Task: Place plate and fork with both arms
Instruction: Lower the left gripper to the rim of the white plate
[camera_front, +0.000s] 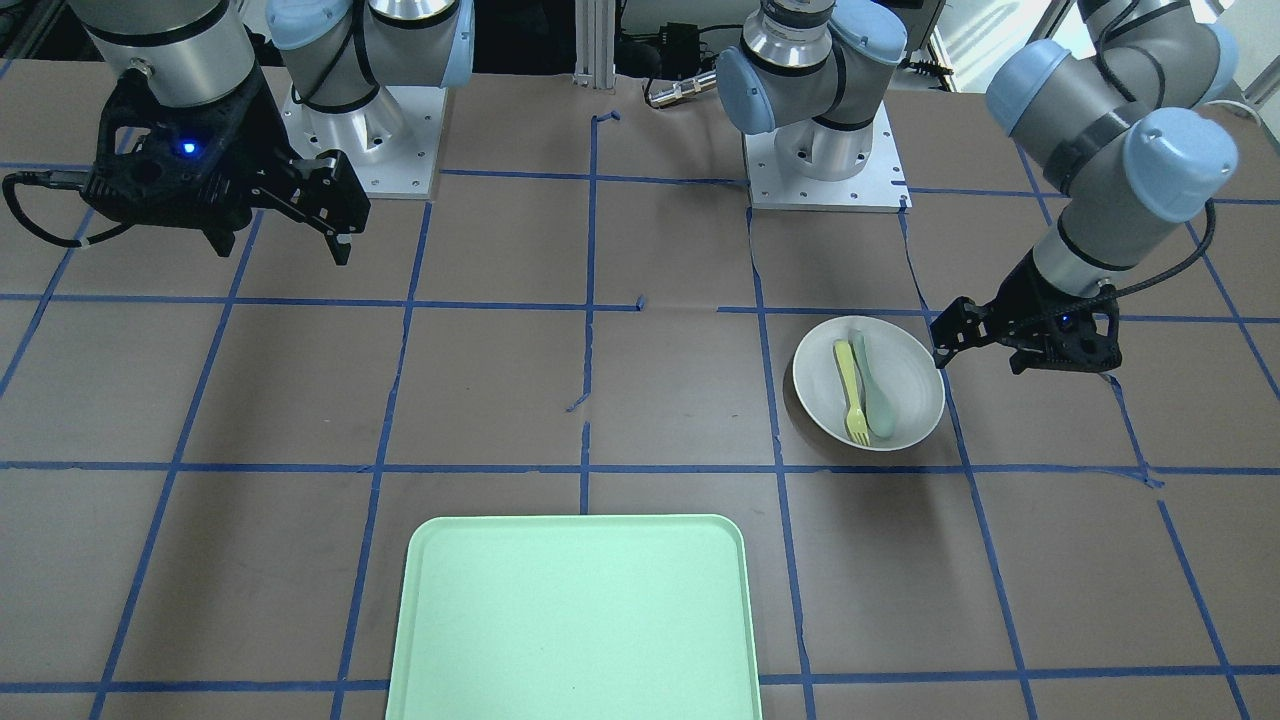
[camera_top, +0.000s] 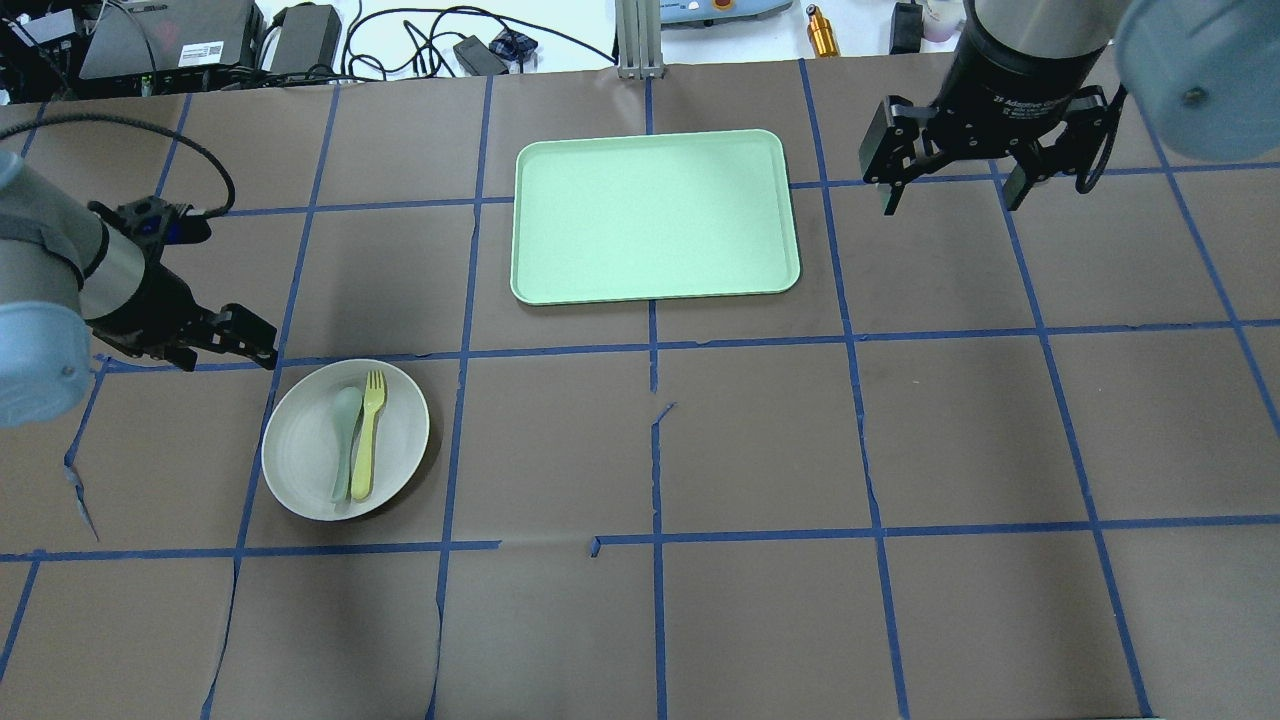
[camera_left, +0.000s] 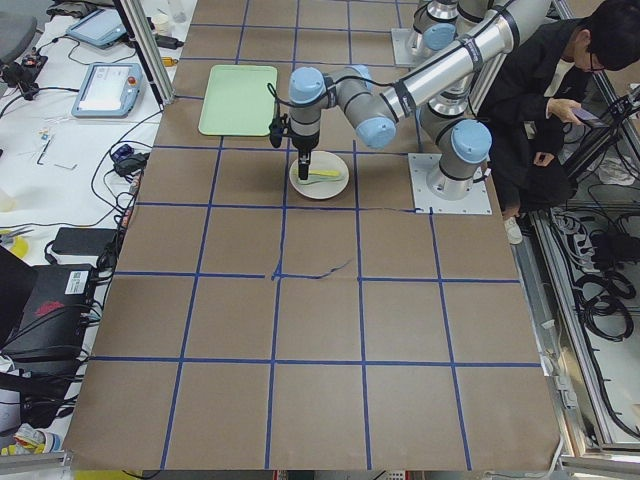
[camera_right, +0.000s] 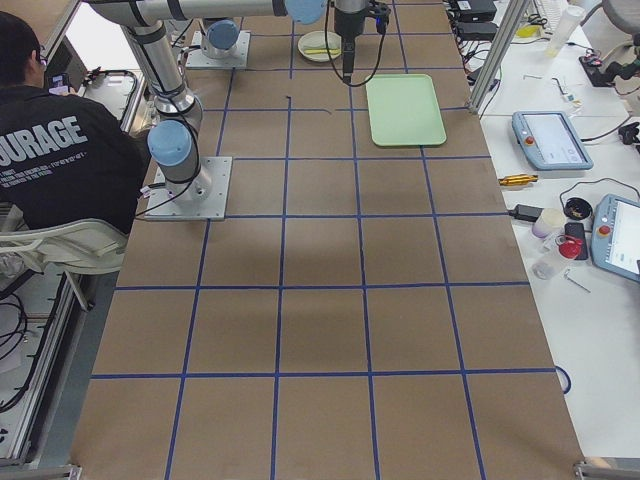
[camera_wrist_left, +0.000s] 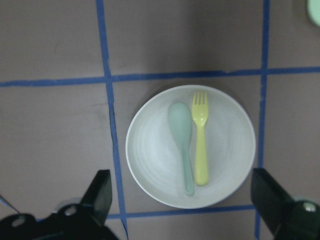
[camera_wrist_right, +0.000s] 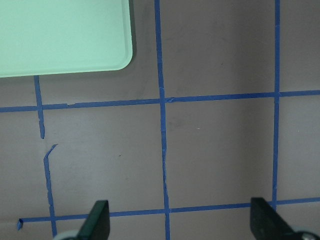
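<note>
Looking barely started: plate (camera_top: 300, 455) sits lower left of the overhead view, fork (camera_top: 366, 436) on it beside a spoon (camera_top: 344, 440), tray (camera_top: 655, 215) bare. Left claw (camera_top: 250, 340) hovers spread wide just beside the plate; right claw (camera_top: 952, 200), also apart, hangs upper right.

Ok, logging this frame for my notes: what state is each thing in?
tray: flat on the table, nothing on it
plate: on the table, off the tray, two utensils in it
fork: lying in the plate, not gripped
spoon: lying in the plate beside the fork
left tool: open, empty, by the plate's rim
right tool: open, empty, beside the tray
</note>
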